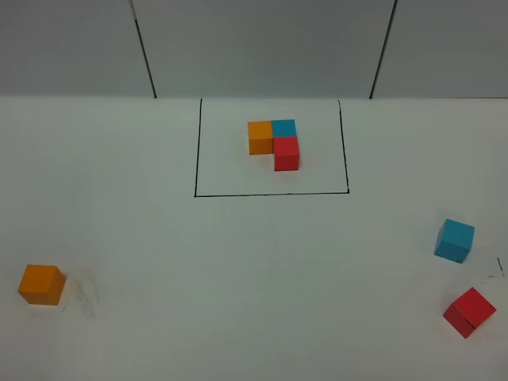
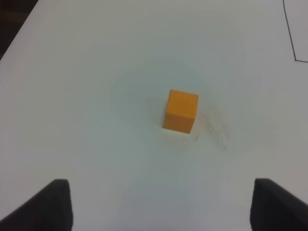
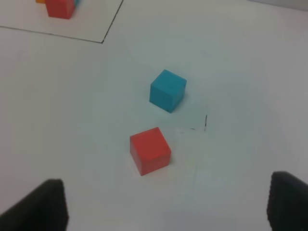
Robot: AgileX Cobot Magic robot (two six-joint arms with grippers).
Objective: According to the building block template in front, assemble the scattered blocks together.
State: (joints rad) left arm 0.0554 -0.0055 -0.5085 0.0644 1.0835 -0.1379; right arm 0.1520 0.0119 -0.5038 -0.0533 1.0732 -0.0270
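The template point(image 1: 275, 143) is an L of joined orange, blue and red cubes inside a black drawn rectangle at the back middle; part of it shows in the right wrist view point(image 3: 59, 7). The loose orange cube point(image 1: 41, 284) sits at the front left and lies ahead of my left gripper point(image 2: 161, 207), which is open and empty; the cube point(image 2: 181, 110) is apart from the fingertips. The light blue cube point(image 1: 454, 240) and red cube point(image 1: 469, 311) sit at the right. My right gripper point(image 3: 168, 207) is open and empty, with the red cube point(image 3: 149, 150) nearer and the blue cube point(image 3: 167, 90) beyond. Neither gripper shows in the high view.
The white table point(image 1: 254, 278) runs up to a grey back wall point(image 1: 262, 48) with two dark seams. Small pen marks point(image 3: 205, 122) lie beside the red and blue cubes. A faint smudge point(image 2: 214, 130) lies by the orange cube. The table's dark edge point(image 2: 12, 19) shows in the left wrist view.
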